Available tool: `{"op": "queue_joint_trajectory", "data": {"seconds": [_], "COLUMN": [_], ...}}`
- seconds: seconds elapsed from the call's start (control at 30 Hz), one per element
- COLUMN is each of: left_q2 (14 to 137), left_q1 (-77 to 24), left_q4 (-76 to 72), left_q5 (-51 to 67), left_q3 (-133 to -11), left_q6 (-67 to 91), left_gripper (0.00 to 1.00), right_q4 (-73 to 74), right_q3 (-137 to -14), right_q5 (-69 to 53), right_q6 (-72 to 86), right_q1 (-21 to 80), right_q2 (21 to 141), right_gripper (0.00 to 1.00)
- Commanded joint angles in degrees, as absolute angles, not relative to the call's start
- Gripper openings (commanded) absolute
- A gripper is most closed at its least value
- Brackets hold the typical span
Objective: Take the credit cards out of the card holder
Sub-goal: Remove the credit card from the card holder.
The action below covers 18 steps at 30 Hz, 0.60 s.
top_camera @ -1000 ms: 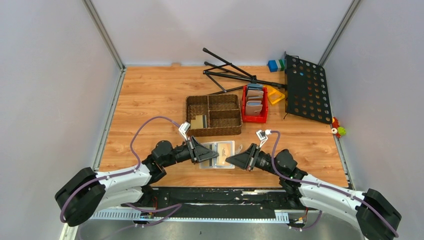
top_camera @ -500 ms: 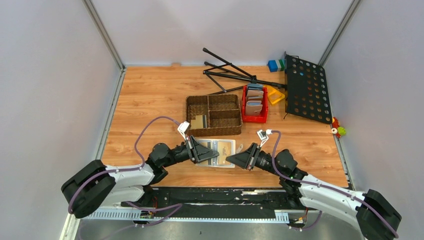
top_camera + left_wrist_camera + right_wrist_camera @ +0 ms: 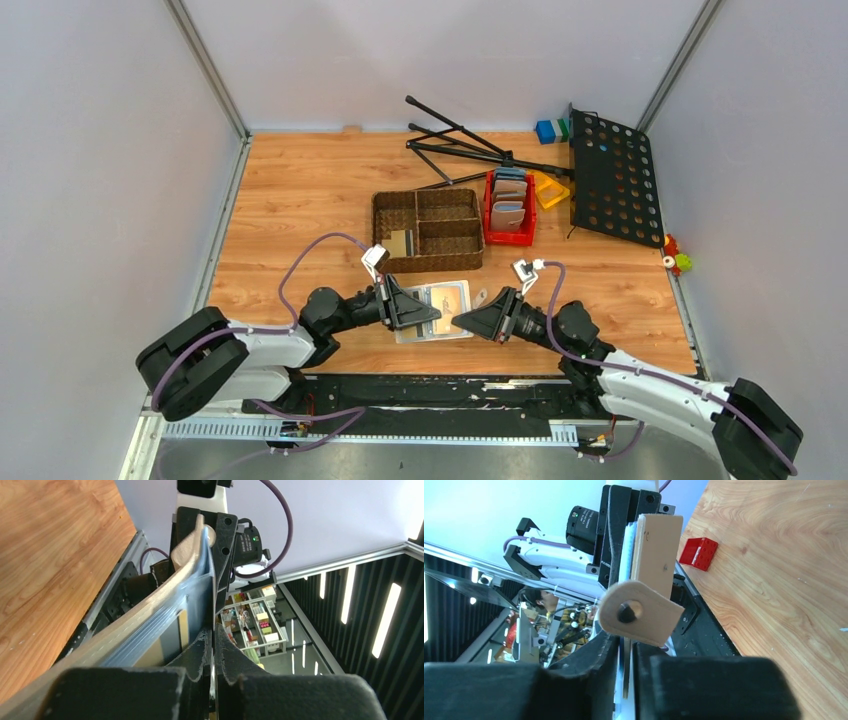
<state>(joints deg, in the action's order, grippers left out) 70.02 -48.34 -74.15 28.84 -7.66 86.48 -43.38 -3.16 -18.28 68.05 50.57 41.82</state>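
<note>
Both grippers were at the holder (image 3: pixel 432 292), which hung open between them near the basket (image 3: pixel 430 263): left gripper (image 3: pixel 437 318) clamped on one edge, right gripper (image 3: pixel 456 322) slightly open around the other. I reckoned the right should hold firm while I drew a card (image 3: pixel 451 298) straight along its pocket.

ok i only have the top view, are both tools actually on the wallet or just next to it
Observer: On it. The left wrist view shows the left tool pinched shut on the wallet edge.
Operator: and the right one
Observer: The right tool is slightly open around the opposite edge, with the strap tab hanging loose beside it.
Operator: any card in it
Observer: Yes, a tan card sits tucked in the wallet's blue inside.
</note>
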Motion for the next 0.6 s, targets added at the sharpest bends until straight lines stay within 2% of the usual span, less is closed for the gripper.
{"op": "queue_joint_trajectory", "data": {"seconds": [0.0,0.07,0.13,0.4,0.57], "left_q2": [69.86,69.99,70.13,70.47,69.67], "left_q1": [-49.61,-49.66,-49.65,-49.49,-48.63], "left_q4": [-81.48,-80.65,-79.93,-78.08,-77.61], "left_q5": [31.09,31.36,31.70,32.44,32.52], "left_q3": [-8.68,-8.72,-8.86,-9.24,-8.67], "left_q6": [87.45,87.09,86.81,86.62,86.48], "left_gripper": [0.04,0.04,0.04,0.05,0.05], "right_q4": [-43.11,-42.01,-40.74,-35.22,-32.23], "right_q3": [-1.66,-1.28,-1.23,-0.29,1.84], "right_q5": [-15.60,-15.07,-14.74,-12.04,-11.00], "right_q6": [68.56,68.79,68.69,70.08,70.95], "right_q1": [50.11,49.97,49.72,49.06,48.46], "right_q2": [40.89,39.32,37.91,32.23,28.95], "right_gripper": [0.22,0.28,0.29,0.01,0.00]}}
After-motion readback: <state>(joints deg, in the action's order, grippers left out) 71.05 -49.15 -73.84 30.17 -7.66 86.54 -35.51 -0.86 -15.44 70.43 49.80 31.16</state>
